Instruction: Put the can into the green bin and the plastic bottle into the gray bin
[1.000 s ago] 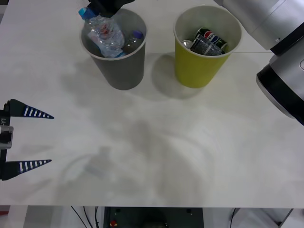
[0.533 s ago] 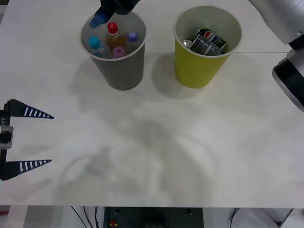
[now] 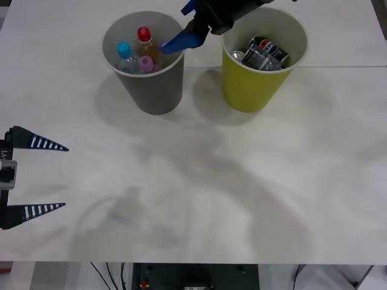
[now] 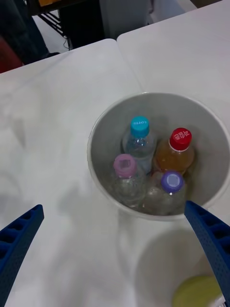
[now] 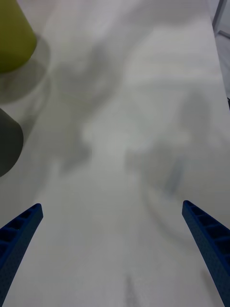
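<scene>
The plastic bottle (image 3: 145, 63), the small clear one with the pink cap, is standing inside the gray bin (image 3: 151, 90) in the front view, packed in with a light-blue-capped bottle (image 3: 124, 51), a red-capped bottle (image 3: 144, 36) and a purple-capped one that's mostly hidden behind a blue finger. The green bin (image 3: 251, 84) sits just beside the gray one on the white table (image 3: 199, 181) and has cans (image 3: 266, 51) in it. The right gripper (image 3: 192, 27) hangs over the gap between the two bins, holding nothing. The left gripper (image 3: 36, 176) is off at the near left edge of the table, fingers spread wide, empty. From the right wrist view you look straight down into the gray bin (image 4: 103, 139): pink-capped plastic bottle (image 4: 125, 168) upright next to the others, and the right gripper (image 4: 115, 240) fingers are wide apart at the two corners. In the left wrist view, the left gripper (image 5: 112, 230) is wide open over bare table (image 5: 134, 120), with the sides of the green bin (image 5: 14, 38) and gray bin (image 5: 9, 141) at the edge.
</scene>
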Controlling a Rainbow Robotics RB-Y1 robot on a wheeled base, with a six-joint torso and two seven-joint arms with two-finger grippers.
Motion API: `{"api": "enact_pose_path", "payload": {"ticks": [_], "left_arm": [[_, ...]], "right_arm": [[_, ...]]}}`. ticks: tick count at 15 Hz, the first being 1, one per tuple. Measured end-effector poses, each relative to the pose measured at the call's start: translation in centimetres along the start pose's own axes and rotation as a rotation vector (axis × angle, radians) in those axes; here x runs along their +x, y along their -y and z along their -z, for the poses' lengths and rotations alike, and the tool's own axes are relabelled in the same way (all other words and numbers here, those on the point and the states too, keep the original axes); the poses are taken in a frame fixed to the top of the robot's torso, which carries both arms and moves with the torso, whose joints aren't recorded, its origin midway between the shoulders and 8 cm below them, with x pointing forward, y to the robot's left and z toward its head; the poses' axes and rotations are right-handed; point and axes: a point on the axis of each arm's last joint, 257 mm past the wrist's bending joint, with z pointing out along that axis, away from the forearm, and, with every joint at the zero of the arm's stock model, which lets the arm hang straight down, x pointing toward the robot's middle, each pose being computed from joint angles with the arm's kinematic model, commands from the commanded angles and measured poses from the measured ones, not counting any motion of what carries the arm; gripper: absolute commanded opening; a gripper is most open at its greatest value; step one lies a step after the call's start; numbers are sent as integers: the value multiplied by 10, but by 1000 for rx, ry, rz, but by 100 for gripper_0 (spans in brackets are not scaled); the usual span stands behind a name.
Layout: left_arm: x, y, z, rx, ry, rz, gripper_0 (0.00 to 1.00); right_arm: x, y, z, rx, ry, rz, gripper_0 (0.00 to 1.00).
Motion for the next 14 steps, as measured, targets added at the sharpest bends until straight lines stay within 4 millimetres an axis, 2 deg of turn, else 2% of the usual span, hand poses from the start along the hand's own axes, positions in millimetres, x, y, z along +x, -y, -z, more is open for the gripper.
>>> {"api": "enact_pose_path", "payload": {"ticks": [5, 14], "left_arm": [[0, 0, 0, 0, 0, 0, 100], [0, 0, 0, 0, 0, 0, 100]], "right_arm": [[60, -23, 34, -18, 9, 97, 100], [149, -46, 86, -111, 37, 233, 100]]}}
